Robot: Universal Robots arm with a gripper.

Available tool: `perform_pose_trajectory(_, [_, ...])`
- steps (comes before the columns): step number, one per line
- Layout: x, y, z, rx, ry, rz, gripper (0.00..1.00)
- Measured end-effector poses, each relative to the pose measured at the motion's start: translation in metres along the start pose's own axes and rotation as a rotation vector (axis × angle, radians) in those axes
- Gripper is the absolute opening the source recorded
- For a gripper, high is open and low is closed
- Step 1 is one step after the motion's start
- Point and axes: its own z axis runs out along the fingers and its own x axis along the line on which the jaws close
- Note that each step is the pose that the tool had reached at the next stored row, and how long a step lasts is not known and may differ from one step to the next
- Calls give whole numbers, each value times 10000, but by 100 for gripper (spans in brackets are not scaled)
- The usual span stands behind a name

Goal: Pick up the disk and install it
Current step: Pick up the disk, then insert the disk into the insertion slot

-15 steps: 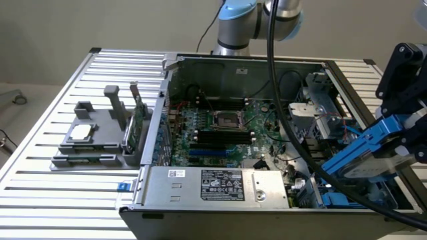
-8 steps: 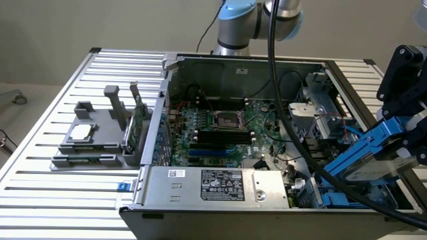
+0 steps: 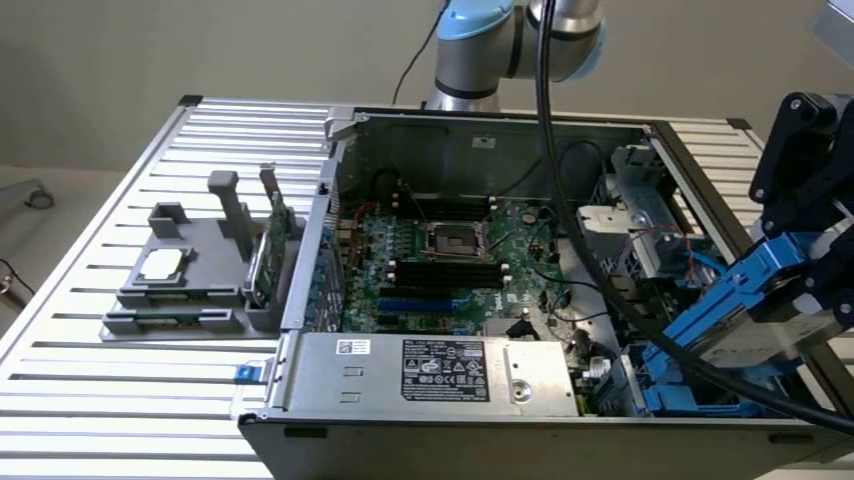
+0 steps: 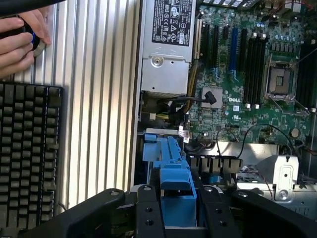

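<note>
Evidently the pincer [image 4: 178, 203] grips the disk [image 4: 177, 186] by its blue carrier; the wrist view catches a hand [image 4: 20, 37] near a keyboard [image 4: 27, 148].

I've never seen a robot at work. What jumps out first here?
The open computer case with its green motherboard sits in the middle of the exterior view. At that view's right, the black gripper holds the disk in its blue carrier, tilted above the case's corner. A person's hand rests near a dark keyboard outside the case.

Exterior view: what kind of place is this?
Likely a robotics lab bench for computer assembly: an open PC case lies on a slatted metal table, a robot arm behind it.
</note>
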Motion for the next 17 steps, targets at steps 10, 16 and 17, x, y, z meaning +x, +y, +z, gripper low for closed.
perform_pose_trajectory(10, [-160,-5,2,-15,308,15,33])
perform_pose_trajectory(16, [-163,-5,-3,-15,334,38,33])
perform_pose_trajectory(17, [-163,-5,-4,-15,334,38,33])
